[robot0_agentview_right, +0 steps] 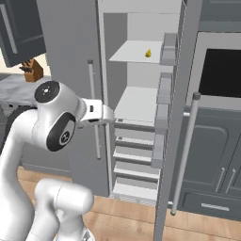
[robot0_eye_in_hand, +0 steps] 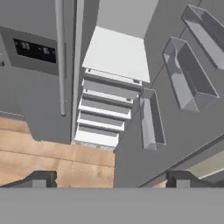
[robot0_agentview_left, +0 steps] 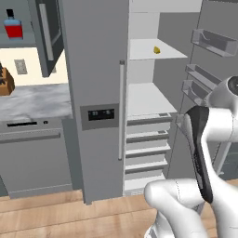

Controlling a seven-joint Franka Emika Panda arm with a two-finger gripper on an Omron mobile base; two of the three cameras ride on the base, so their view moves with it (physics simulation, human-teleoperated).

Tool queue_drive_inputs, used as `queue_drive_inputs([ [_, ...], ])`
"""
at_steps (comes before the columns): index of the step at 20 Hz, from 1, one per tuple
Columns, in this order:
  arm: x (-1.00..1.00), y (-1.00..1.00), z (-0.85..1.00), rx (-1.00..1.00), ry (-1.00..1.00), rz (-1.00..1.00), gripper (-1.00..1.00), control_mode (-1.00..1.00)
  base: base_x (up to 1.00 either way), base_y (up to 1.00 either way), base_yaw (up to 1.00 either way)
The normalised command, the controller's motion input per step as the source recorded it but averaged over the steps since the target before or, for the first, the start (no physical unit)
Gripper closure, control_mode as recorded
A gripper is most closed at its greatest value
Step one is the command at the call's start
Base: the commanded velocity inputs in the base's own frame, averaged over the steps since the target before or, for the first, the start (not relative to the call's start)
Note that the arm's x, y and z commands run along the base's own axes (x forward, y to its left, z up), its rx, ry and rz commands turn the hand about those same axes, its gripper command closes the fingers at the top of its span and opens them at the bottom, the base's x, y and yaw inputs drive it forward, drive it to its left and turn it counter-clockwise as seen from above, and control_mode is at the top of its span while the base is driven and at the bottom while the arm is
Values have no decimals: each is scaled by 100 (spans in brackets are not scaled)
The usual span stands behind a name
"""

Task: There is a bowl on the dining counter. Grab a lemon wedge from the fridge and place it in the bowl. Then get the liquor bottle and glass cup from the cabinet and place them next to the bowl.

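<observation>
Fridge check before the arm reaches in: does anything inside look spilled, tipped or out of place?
Nothing stands out. The fridge has its right door swung open, the lemon wedge sits alone on an upper shelf, and the door bins and lower drawers look straight, with no spill.

A home kitchen is shown: a tall grey fridge (robot0_agentview_left: 95, 93) stands open beside a marble surface (robot0_agentview_left: 32, 100) with a knife block (robot0_agentview_left: 4, 81), a built-in oven (robot0_agentview_right: 219, 70) is set among grey cabinets, over a wooden floor (robot0_agentview_left: 69, 216).
</observation>
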Motion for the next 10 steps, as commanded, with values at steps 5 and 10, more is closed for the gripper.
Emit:
queue_drive_inputs([
  [5, -54, 47, -5, 6, 0, -5, -100, -100, 0, 0, 0],
  [10, -47, 28, -12, 0, -1, -22, -100, -100, 0, 0, 0],
])
